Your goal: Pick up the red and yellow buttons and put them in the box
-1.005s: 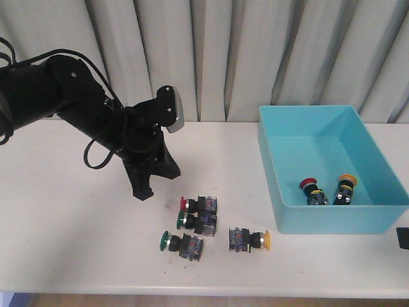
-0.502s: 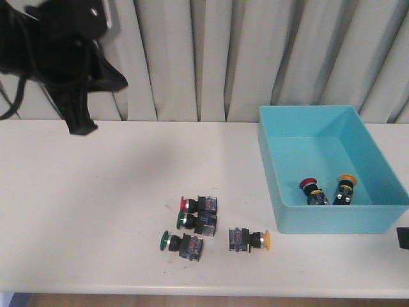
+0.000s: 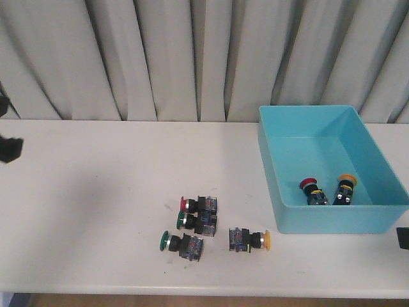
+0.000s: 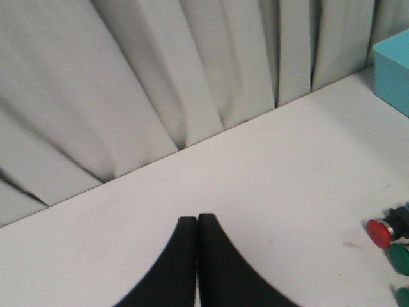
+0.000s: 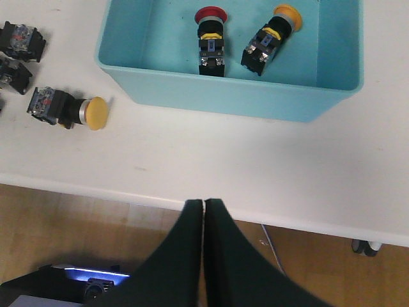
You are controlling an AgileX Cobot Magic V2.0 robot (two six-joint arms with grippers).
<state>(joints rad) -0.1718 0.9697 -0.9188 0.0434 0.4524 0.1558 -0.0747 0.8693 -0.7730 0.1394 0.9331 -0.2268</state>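
You face a long white table [image 3: 96,211] running from nine to three o'clock. Behind it, at twelve o'clock, pale grey curtains [image 3: 192,57] hang in deep vertical folds — evenly lit. Below the table's near edge, light wooden flooring [image 5: 57,224] shows.

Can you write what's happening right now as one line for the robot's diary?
left gripper: shut, empty | right gripper: shut, empty | box: one red, one yellow button | table: red button, two green buttons, yellow button waiting
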